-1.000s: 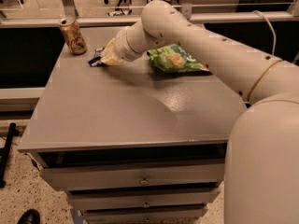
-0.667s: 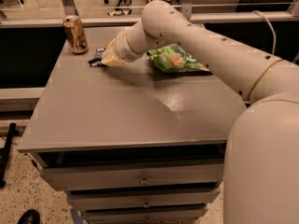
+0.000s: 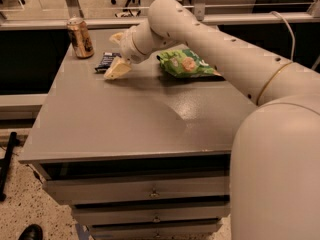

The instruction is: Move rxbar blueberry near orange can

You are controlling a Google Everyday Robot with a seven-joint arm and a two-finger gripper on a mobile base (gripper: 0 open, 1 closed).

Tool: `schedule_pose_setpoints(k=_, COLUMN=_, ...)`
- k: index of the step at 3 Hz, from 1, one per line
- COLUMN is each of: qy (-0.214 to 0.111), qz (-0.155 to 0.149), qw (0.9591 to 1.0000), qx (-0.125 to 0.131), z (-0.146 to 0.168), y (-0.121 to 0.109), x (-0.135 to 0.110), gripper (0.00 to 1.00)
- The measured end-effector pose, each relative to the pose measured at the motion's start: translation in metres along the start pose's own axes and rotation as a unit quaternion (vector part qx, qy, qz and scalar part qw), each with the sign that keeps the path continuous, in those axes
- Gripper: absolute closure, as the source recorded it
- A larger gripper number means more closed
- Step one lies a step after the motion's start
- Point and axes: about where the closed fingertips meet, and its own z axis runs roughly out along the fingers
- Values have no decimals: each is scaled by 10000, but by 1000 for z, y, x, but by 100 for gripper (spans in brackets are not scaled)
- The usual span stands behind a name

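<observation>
The orange can [image 3: 80,37] stands upright at the far left corner of the grey table [image 3: 125,119]. The rxbar blueberry [image 3: 106,61], a dark blue flat bar, lies on the table just right of the can and a little nearer to me. My gripper [image 3: 117,53] is right beside the bar's right end. Its fingers are spread, one cream fingertip [image 3: 117,69] resting low by the bar and the other raised behind it. The gripper is open and holds nothing. Part of the bar's right end is hidden by the lower finger.
A green chip bag [image 3: 186,64] lies on the table right of the gripper, partly under my arm [image 3: 210,39]. Drawers [image 3: 150,191] run below the table's front edge. A railing and glass stand behind the table.
The gripper's fingers now show spread apart next to the bar. The bar, the can and the chip bag stay where they were.
</observation>
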Motion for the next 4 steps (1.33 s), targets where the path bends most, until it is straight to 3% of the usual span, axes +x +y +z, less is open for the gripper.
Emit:
schedule_pose_setpoints(k=3, qy=-2, qz=0, qw=10000, qx=1, z=-4, y=-3, x=-5, gripper=0)
schedule_pose_setpoints(k=4, qy=-3, qz=1, qw=10000, qx=2, z=-4, y=-3, x=-5, gripper=17)
